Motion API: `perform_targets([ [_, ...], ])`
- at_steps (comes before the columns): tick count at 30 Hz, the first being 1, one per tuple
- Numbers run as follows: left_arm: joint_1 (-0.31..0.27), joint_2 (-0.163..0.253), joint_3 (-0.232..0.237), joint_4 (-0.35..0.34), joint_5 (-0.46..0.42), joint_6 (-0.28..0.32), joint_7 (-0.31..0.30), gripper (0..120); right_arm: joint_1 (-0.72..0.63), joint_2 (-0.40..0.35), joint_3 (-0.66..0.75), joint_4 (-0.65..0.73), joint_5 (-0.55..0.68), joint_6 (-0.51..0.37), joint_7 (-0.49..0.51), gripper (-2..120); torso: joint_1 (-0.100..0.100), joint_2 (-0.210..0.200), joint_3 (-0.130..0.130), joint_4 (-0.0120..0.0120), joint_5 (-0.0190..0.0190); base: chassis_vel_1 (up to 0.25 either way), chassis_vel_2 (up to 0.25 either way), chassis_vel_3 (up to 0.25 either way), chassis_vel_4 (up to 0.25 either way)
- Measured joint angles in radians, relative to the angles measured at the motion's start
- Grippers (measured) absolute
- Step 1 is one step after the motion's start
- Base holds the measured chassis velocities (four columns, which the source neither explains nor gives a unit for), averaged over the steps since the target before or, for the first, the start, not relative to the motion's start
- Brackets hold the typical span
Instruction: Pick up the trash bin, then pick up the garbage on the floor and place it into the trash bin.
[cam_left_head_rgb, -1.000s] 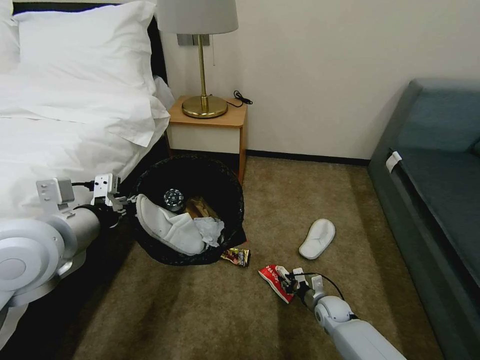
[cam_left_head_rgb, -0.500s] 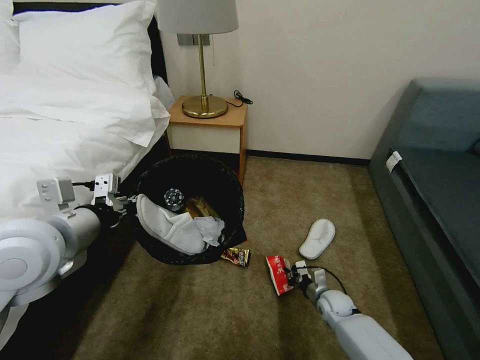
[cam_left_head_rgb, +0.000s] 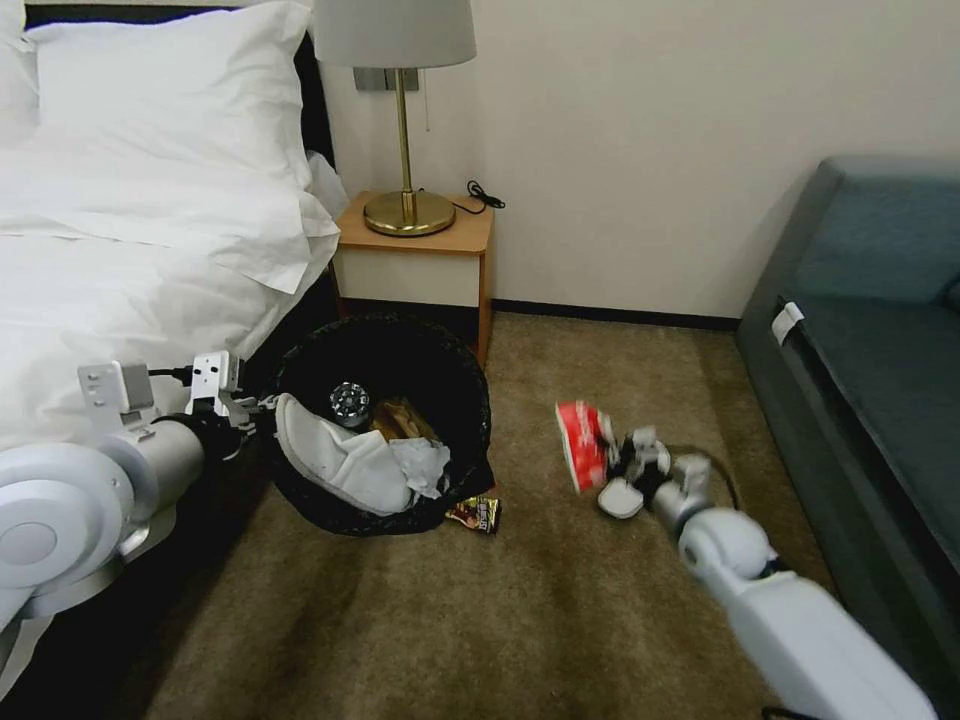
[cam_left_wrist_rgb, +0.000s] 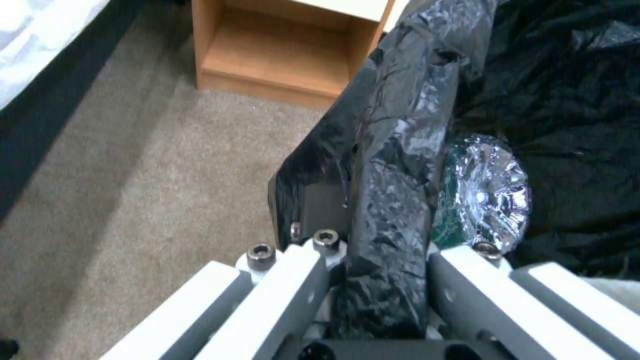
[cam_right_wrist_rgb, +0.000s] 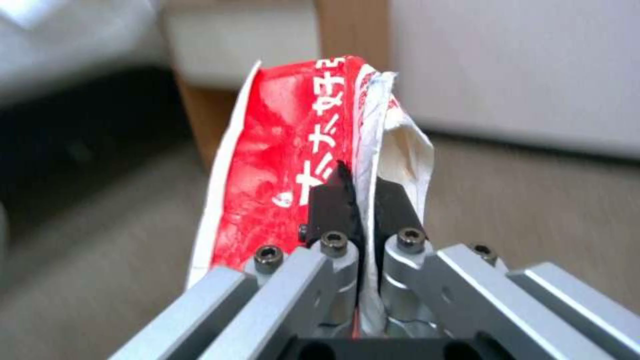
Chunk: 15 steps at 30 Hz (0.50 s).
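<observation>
Wrist views are revealing both grips: left pincer (cam_left_wrist_rgb: 373, 260) clamping the trash bin (cam_left_wrist_rgb: 393, 165) rim, right pincer (cam_right_wrist_rgb: 360, 200) pinching a red wrapper (cam_right_wrist_rgb: 280, 190).

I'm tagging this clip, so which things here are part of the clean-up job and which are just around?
Job: trash bin held by left hand; red wrapper in right hand; white slipper, gold wrapper on floor.
Around: bed, lamp, nightstand, sofa.
</observation>
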Motion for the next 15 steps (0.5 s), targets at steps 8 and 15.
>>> perform_targets([
  [8,0.006,0.007,0.022,-0.012,-0.007,0.0,-0.006,1,0.137,-0.053,0.015,0.2,0.156,-0.084,0.016,0,0.0,0.0,0.0,-0.0002,0.0003,0.0,0.0,0.0,0.0],
  [15,0.002,0.012,0.046,-0.005,-0.007,0.0,-0.002,1,0.303,-0.054,-0.038,0.299,0.25,-0.134,0.009,0,0.0,0.0,0.0,0.0002,-0.0005,0.0,0.0,0.0,0.0],
])
